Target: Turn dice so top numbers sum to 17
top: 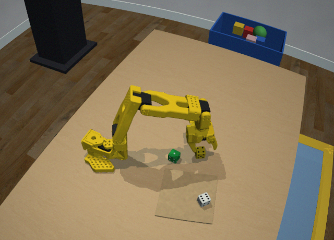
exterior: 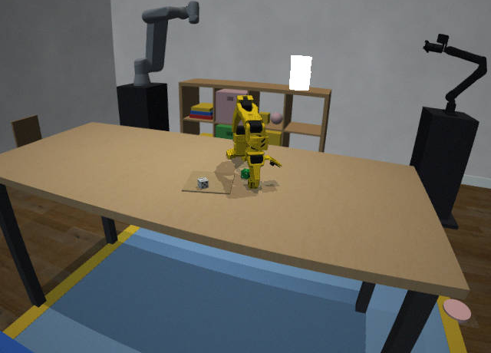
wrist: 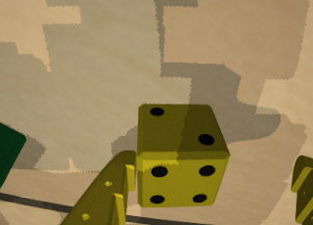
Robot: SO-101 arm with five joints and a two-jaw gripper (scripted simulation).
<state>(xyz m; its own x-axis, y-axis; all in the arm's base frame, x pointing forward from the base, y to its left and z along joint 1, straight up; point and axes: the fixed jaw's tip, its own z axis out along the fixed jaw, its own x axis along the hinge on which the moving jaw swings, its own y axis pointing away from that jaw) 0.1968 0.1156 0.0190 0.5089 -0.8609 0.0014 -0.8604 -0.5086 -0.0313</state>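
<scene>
My gripper (top: 204,148) (wrist: 215,158) is open around the yellow die (top: 200,152) (exterior: 252,183) (wrist: 182,161). One finger is close beside the die; the moving jaw stands well away from its other side. The die is at table level, off the mat, showing a two and a four in the wrist view. The green die (top: 174,155) (exterior: 245,173) (wrist: 7,154) lies off the mat, one pip on top. The white die (top: 203,199) (exterior: 202,183) lies on the tan mat (top: 178,202) (exterior: 222,184), six on top. The mat lies flat.
The wooden table (top: 242,97) (exterior: 337,206) carries the arm's base (top: 118,151). A blue bin (top: 242,47) with blocks and a green ball stands beyond its far edge. A shelf (exterior: 305,127) and two other robot arms stand behind the table.
</scene>
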